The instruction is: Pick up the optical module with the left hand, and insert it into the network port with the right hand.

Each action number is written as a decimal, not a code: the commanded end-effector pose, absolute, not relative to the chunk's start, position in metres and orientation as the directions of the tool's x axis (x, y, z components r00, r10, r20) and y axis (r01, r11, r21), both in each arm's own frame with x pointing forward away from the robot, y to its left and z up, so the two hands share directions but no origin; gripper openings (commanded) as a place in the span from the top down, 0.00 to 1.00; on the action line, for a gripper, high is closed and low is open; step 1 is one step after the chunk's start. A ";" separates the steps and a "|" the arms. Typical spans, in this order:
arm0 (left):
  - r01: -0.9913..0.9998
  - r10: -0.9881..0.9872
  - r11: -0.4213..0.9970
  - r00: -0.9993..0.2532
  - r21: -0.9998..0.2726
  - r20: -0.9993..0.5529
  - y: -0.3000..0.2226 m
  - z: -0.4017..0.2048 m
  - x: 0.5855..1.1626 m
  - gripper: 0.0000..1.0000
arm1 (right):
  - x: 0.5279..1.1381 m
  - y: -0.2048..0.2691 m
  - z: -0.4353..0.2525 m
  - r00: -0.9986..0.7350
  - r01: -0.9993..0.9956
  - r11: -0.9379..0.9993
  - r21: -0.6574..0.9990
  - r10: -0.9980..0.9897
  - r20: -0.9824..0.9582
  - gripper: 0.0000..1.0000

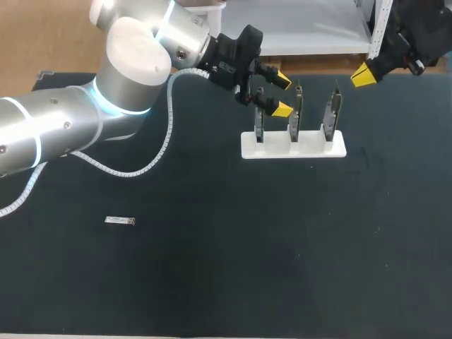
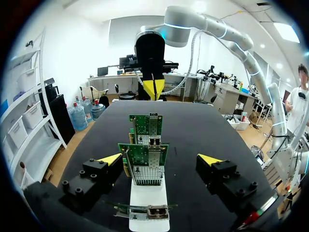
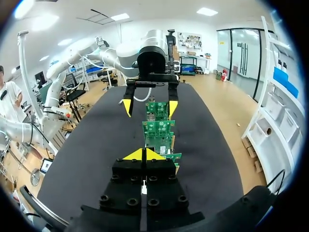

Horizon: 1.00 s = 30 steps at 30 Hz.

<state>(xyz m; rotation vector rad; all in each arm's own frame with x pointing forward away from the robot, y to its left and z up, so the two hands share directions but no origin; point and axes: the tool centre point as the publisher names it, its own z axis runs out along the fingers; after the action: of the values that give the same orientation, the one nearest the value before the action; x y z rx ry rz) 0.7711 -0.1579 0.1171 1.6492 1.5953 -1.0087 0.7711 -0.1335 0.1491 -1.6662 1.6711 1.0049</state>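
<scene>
Head view shows the optical module [image 1: 120, 221] lying flat near the table's [image 1: 226, 282] left edge, well apart from both arms and not yet picked up. The left gripper [image 1: 282, 94] hangs with fingers spread at the left end of the white stand [image 1: 311, 150]. The stand sits toward the far edge and holds three network cards [image 2: 143, 154] upright, probably to keep their ports reachable from the side. The right gripper [image 3: 144, 154], tips pressed together and empty, hangs near the far right corner, seemingly parked until handover.
</scene>
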 end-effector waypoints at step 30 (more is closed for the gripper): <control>0.997 0.511 -0.072 0.006 -0.036 -0.859 -0.144 0.144 0.771 0.00 | 0.769 -0.132 0.148 -0.081 -0.993 -0.020 0.114 -0.575 -0.814 0.00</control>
<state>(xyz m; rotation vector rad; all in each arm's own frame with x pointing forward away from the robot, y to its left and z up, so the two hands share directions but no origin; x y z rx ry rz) 0.7772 -0.1513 0.1374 1.6533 1.5665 -0.9857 0.7715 -0.1326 0.1475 -1.6432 1.7055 0.9811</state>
